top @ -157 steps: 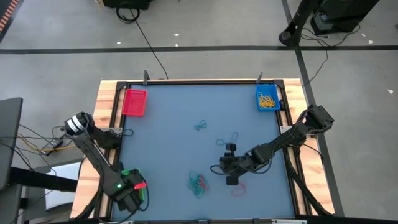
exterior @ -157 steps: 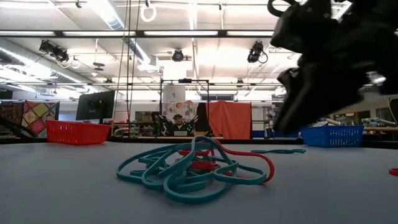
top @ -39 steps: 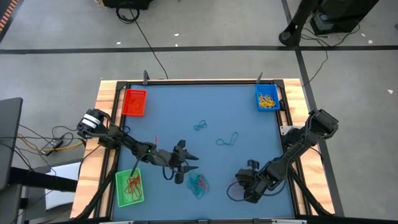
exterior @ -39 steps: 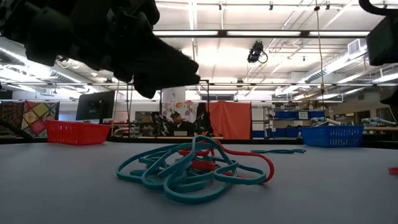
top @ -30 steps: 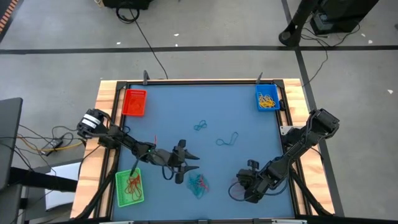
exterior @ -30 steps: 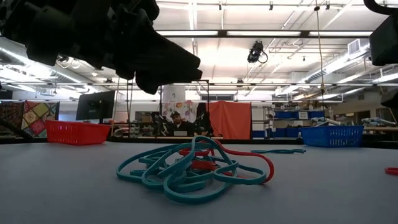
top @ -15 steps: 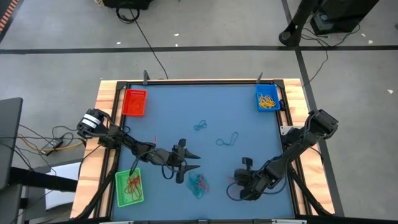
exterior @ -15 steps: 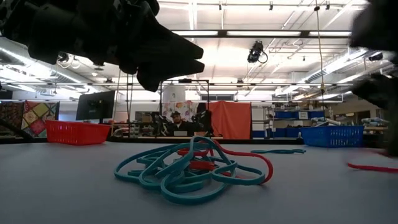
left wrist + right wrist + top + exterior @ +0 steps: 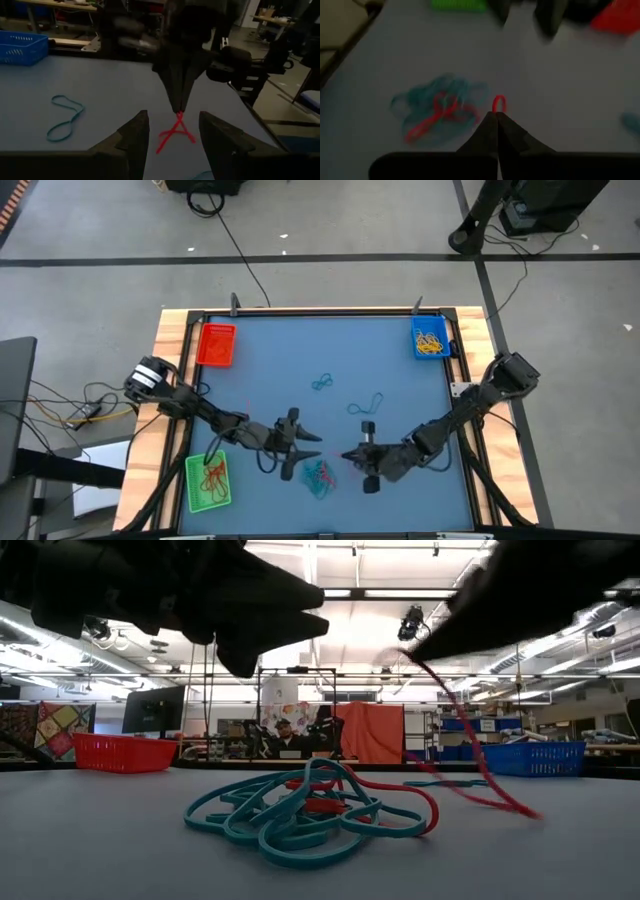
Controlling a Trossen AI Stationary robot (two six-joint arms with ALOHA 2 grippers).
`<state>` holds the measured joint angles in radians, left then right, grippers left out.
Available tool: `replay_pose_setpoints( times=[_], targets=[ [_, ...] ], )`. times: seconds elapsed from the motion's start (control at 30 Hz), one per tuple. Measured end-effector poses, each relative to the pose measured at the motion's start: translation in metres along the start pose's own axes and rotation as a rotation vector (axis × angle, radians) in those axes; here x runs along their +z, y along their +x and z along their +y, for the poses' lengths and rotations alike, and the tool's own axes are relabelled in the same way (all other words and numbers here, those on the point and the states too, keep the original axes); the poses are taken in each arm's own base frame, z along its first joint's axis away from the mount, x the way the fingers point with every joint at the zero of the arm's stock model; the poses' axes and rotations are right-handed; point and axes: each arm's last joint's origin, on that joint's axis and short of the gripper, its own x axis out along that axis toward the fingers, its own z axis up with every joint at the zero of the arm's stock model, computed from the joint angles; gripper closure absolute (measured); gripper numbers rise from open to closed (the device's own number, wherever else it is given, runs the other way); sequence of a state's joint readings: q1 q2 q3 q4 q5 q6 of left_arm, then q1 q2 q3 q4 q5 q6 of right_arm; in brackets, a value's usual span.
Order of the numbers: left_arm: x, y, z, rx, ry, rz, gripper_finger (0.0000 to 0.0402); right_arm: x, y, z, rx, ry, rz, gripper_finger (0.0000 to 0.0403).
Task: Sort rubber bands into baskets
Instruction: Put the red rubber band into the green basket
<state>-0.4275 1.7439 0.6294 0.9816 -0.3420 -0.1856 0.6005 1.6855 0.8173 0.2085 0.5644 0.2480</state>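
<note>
Right arm has swung in from the near right corner toward the middle of the table since a second ago; its right gripper (image 9: 352,456) now sits well above the table just right of the tangled pile of teal and red rubber bands (image 9: 319,475), fingers pinched tight on a single red band (image 9: 470,770) that dangles off the tips; the arm stretches long and flat across from its base on the right edge. Left arm reaches in well above the table from the left side, and the left gripper (image 9: 309,445) hovers just left of and a bit beyond the pile, fingers spread apart with nothing between them, pointing at the right gripper. Green basket (image 9: 208,482) in the near left corner has red bands in it; red basket (image 9: 216,344) far left; blue basket (image 9: 430,337) far right holds yellow ones. Two loose teal bands (image 9: 321,383) lie mid-table.
</note>
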Motion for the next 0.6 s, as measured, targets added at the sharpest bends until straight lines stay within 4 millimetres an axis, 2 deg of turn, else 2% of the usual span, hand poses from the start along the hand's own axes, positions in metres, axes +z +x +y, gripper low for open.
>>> replay_pose_setpoints(
  times=[0.2, 0.43, 0.6],
  targets=[
    [-0.010, 0.012, -0.008, -0.013, 0.024, 0.026, 0.0225, 0.015, 0.008, -0.011, 0.030, -0.060, -0.091, 0.0400],
    [-0.015, 0.029, -0.011, 0.005, 0.058, 0.027, 0.0225, 0.017, 0.013, -0.020, 0.031, -0.087, -0.094, 0.0401],
    [-0.016, 0.030, -0.009, 0.052, 0.061, 0.033, 0.0239, 0.022, 0.012, -0.020, 0.010, -0.099, -0.136, 0.0401]
  ],
)
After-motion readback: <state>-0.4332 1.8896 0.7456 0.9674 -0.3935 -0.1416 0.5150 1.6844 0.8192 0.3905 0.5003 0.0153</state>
